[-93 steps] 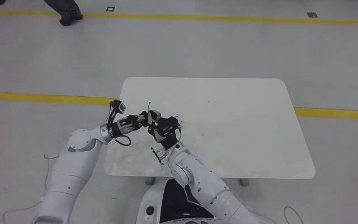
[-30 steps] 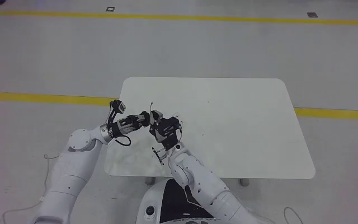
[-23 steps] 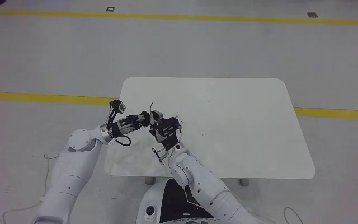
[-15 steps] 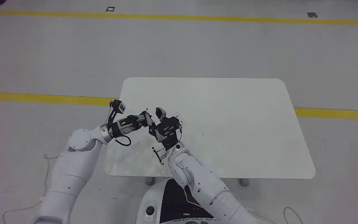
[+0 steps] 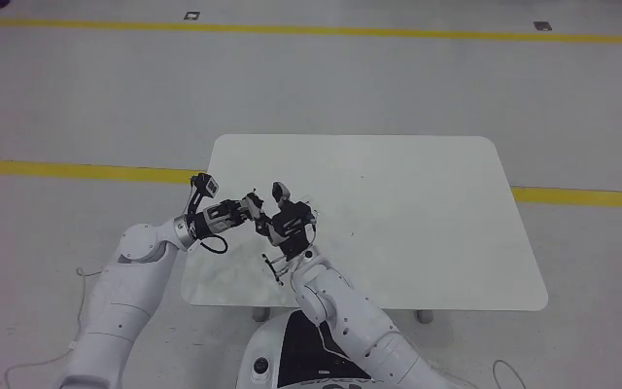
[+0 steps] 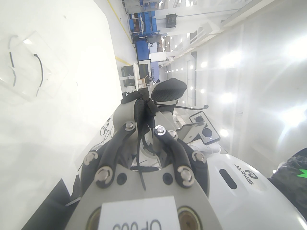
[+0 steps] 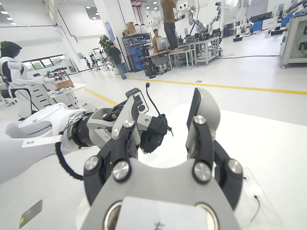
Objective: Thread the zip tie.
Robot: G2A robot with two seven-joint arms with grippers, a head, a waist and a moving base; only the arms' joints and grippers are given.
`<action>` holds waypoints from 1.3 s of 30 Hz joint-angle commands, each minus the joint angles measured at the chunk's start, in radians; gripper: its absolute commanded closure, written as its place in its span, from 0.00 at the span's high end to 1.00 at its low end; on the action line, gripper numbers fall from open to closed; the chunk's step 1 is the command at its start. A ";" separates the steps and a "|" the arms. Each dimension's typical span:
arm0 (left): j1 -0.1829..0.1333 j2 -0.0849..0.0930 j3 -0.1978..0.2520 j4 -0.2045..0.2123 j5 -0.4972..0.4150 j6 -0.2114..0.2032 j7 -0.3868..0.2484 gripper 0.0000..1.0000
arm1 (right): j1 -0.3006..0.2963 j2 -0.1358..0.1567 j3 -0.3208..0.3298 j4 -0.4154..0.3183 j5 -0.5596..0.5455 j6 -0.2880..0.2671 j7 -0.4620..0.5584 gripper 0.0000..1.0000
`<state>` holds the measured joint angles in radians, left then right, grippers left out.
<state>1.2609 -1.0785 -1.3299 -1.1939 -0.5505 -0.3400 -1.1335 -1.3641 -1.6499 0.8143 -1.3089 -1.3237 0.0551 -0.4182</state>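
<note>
A thin black zip tie (image 7: 153, 104) stands upright, pinched in my left gripper (image 7: 156, 130), whose fingertips are wrapped in black fabric. In the left wrist view the strap (image 6: 139, 144) runs down between the shut fingers of the left gripper (image 6: 141, 101). My right gripper (image 7: 168, 113) is open right in front of it, one finger on each side of the left fingertips, touching nothing. In the top view both grippers, left (image 5: 255, 208) and right (image 5: 272, 204), meet above the left part of the white table (image 5: 408, 214).
A clear plastic bag (image 6: 24, 68) with a few spare black zip ties lies flat on the table near the middle of its left part, also the bag (image 7: 254, 192) beside my right wrist. The table's right half is bare.
My right gripper, shut at the zip tie a second ago, has opened and drawn slightly back. The left gripper stays shut on the tie in the same spot.
</note>
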 commanded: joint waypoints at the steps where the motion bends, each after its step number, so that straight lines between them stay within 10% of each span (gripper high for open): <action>1: 0.000 0.000 0.000 0.000 0.000 0.000 0.000 0.00 | 0.001 0.000 -0.001 -0.001 -0.002 -0.001 0.002 0.38; 17: 0.000 0.000 0.000 0.000 0.000 0.000 0.000 0.00 | 0.018 -0.006 -0.003 0.022 0.002 0.014 0.012 0.16; 19: 0.000 0.000 0.000 0.000 0.000 0.000 0.000 0.00 | 0.019 -0.006 -0.002 0.023 0.002 0.016 0.011 0.00; 39: 0.000 0.000 0.000 0.000 0.000 0.000 0.000 0.00 | 0.021 -0.010 -0.003 0.045 -0.003 0.031 0.011 0.00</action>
<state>1.2609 -1.0785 -1.3299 -1.1939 -0.5505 -0.3400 -1.1335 -1.3435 -1.6600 0.8113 -1.2658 -1.3275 0.0862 -0.4067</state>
